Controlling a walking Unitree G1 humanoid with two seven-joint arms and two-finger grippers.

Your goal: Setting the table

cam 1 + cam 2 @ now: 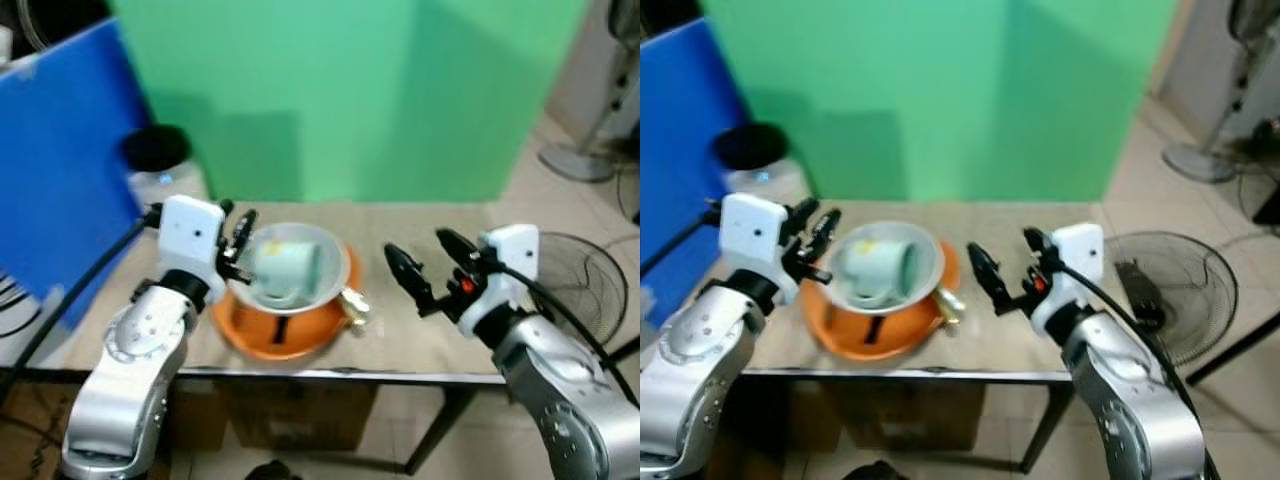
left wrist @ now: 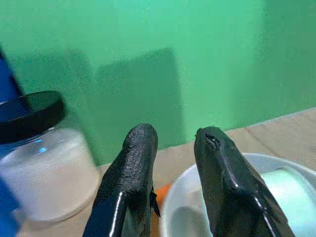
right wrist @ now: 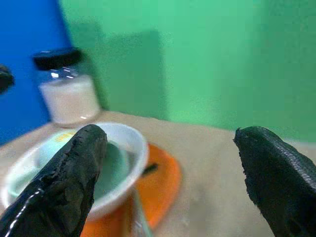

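no text, label, brand or number can be read on anything.

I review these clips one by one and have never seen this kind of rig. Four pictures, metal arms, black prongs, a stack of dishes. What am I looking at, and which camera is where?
This is a humanoid robot standing at a wooden table. The two wide pictures come from a stereo camera on its head, looking down; the two close-ups come from cameras on its wrists, looking along the black jaws.

On the table sits an orange plate carrying a white bowl, and a pale green mug lies on its side in the bowl. Cutlery, blurred, rests at the plate's edge. A jar with a black lid stands behind, at the robot's left.

The left gripper is in the air, above the bowl's rim and to its left, jaws slightly apart, gripping nothing. The right gripper hovers open beside the plate, holding nothing.
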